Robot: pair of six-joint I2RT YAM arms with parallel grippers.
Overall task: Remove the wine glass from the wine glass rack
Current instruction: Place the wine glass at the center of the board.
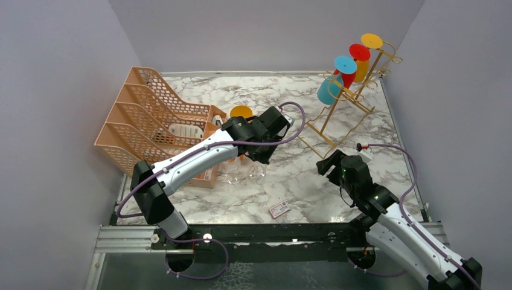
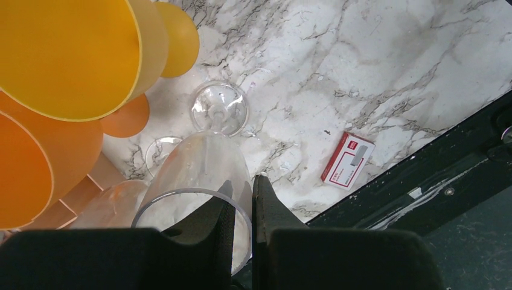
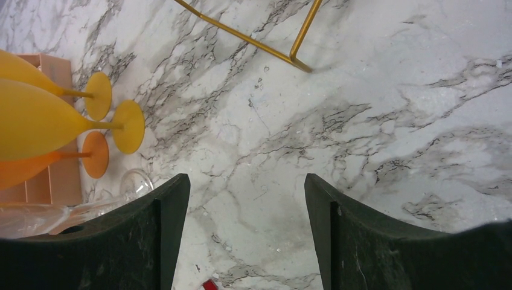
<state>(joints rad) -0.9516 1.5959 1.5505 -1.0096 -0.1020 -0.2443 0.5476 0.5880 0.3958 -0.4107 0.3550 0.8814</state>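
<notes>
Pinching the clear wine glass (image 2: 199,172) by its rim, the left pincer (image 2: 243,184) is stretched forward; the glass's foot is on the tabletop (image 2: 362,72) beside the peach organizer (image 1: 151,121), well apart from the gold rack (image 3: 241,34). The right pincer (image 3: 244,181) is spread, empty and slanting forward near the rack's base.

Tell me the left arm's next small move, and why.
Probably ease the left gripper open and let go. Its fingers pinch the rim of the clear wine glass, which stands upright with its foot apparently down on the marble table beside the yellow glasses. Foot contact is hard to confirm, so open slowly.
</notes>
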